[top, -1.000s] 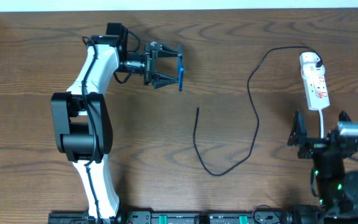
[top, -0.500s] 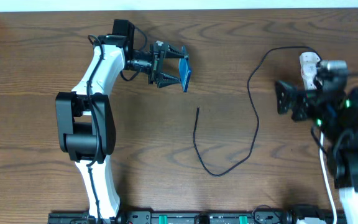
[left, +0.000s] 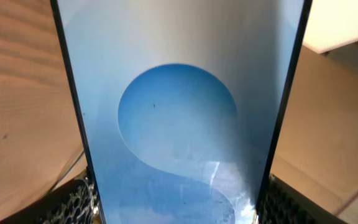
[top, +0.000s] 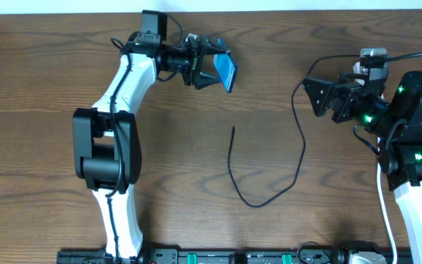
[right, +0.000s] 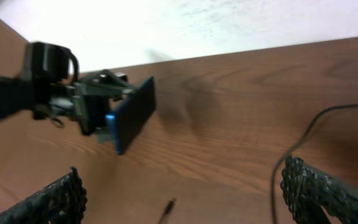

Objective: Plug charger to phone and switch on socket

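Note:
My left gripper [top: 209, 64] is shut on the phone [top: 226, 72] and holds it tilted above the far middle of the table. The phone's blue-and-white screen [left: 179, 124] fills the left wrist view between the fingers [left: 179, 214]. The charger cable [top: 301, 150] lies in a loop on the table. Its plug tip [top: 233, 130] is free, below the phone. My right gripper [top: 318, 97] is open and empty, held above the table and facing left near the cable's upper bend. The right wrist view shows the phone [right: 132, 115], the plug tip [right: 166, 211] and the cable [right: 296, 152]. The socket is hidden under the right arm.
A white cord [top: 384, 213] runs down the right side beside the right arm's base. The table's far edge meets a white wall [right: 229, 25]. Bare wood lies left of the cable loop [top: 182, 161].
The right arm has swung up from the front right to the far right, over the socket, gripper turned left. The left gripper carried the phone slightly right and farther back.

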{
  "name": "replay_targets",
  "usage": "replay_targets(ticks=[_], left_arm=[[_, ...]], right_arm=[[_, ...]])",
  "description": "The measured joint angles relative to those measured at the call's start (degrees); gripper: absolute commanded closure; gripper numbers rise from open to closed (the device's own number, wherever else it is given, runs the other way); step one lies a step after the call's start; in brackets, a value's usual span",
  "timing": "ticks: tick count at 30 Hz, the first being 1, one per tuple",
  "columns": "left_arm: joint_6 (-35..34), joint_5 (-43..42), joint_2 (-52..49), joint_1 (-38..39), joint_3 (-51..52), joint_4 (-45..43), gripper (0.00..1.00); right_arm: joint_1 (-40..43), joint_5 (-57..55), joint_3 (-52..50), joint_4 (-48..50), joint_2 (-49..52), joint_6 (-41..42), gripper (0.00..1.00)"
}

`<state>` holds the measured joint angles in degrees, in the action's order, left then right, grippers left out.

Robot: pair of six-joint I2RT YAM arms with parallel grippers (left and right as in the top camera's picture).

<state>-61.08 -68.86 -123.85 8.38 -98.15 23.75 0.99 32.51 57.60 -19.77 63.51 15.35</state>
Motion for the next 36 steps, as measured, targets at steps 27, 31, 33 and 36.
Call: replay_targets(ticks=[27,31,33,36], left_arm=[[-10.36,24.5,14.21,13.88,0.09,-0.76,0.93],[-11.91,25.73,14.21,14.03,0.09,0.33,0.93],[-13.14,26.05,14.21,14.23,0.09,0.48,0.93],[-14.43,26.51,14.21,14.8,0.09,0.46,0.93]], right_arm=[[-9.53,8.46,0.09,3.41,11.21,6.73,0.01],[-10.14,8.5,0.09,3.56,11.21,6.12,0.01],[-10.23,7.89,0.09,3.56,11.21,6.01,0.01],[-10.38,6.29,0.09,3.58,11.21,5.86,0.01]])
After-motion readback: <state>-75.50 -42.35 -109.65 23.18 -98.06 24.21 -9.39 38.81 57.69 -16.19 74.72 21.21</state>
